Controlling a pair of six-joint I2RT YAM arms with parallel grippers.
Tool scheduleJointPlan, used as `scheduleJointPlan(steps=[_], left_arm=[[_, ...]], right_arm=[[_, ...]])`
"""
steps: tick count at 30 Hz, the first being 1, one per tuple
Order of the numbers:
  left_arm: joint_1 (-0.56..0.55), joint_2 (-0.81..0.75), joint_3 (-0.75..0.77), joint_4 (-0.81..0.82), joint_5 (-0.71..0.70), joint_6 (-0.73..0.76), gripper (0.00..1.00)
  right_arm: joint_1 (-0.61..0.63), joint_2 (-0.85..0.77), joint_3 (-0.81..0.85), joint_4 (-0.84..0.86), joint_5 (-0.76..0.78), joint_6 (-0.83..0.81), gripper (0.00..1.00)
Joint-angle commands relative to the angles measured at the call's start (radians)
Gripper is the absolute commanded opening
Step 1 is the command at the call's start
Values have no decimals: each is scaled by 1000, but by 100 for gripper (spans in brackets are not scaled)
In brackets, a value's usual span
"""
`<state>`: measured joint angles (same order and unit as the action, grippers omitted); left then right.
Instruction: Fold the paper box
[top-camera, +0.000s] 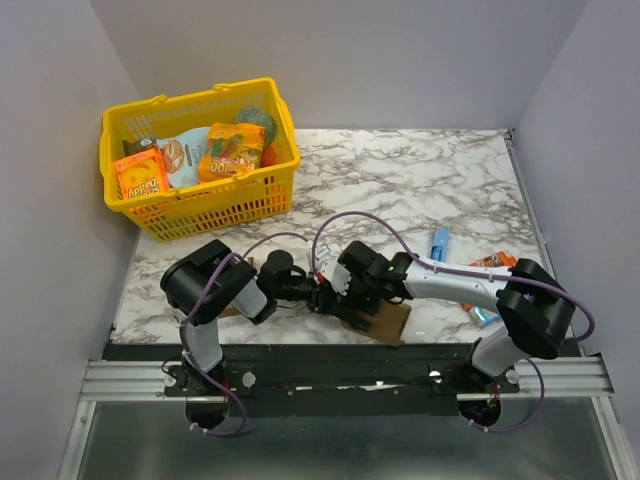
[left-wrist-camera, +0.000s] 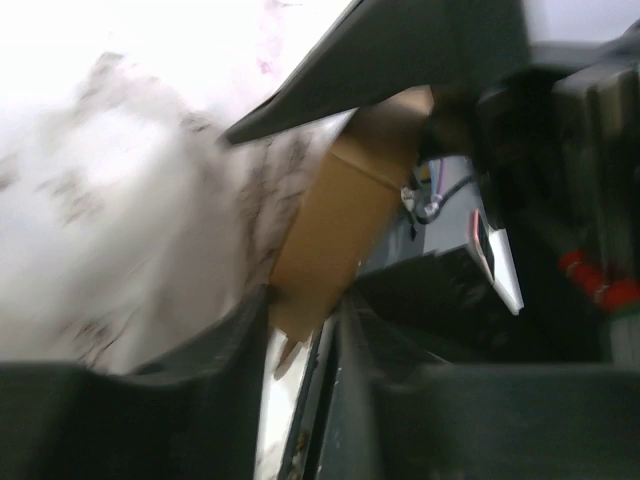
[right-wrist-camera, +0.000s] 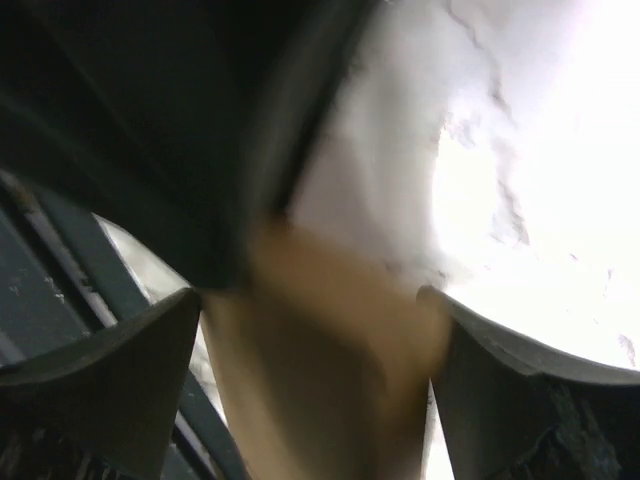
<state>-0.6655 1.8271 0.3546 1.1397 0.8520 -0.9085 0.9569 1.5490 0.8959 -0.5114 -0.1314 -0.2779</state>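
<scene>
The paper box (top-camera: 388, 321) is a brown creased cardboard piece lying at the table's front edge, partly hidden under both grippers. My left gripper (top-camera: 322, 296) reaches in from the left. In the left wrist view its jaws stand nearly closed, and the box's notched edge (left-wrist-camera: 335, 225) sits in the narrow gap (left-wrist-camera: 300, 335). My right gripper (top-camera: 352, 303) is on the box's left part. In the blurred right wrist view its fingers (right-wrist-camera: 120, 375) stand wide apart, and the cardboard (right-wrist-camera: 320, 360) fills the space between them.
A yellow basket (top-camera: 210, 205) of groceries stands at the back left. A blue packet (top-camera: 439, 240) and an orange one (top-camera: 493, 262) lie at the right, behind the right arm. The metal front rail (top-camera: 350, 375) runs just below the box.
</scene>
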Motion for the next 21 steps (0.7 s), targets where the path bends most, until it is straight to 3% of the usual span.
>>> scheduleJointPlan(steps=[1,5,13,15,18,19,21], left_arm=[[-68,-25,55,273,144,-1,28],[-68,-49,55,188,116,37,21],[-60,-74,58,94,62,69,21],[-57,-91,58,16,38,92,27],[-55,-150,61,-162,-63,158,48],[-54,-187,64,-220,-102,204,65],[-60,-221,86,-381,-209,246,72]], right_arm=[[19,19,21,100,-25,3,96],[17,-10,18,109,-27,14,96],[-10,-81,1,109,21,101,97],[-36,-124,-6,102,39,153,98],[-40,-211,-5,33,130,231,99],[-41,-236,1,7,191,258,100],[-43,-262,9,-60,216,351,99]])
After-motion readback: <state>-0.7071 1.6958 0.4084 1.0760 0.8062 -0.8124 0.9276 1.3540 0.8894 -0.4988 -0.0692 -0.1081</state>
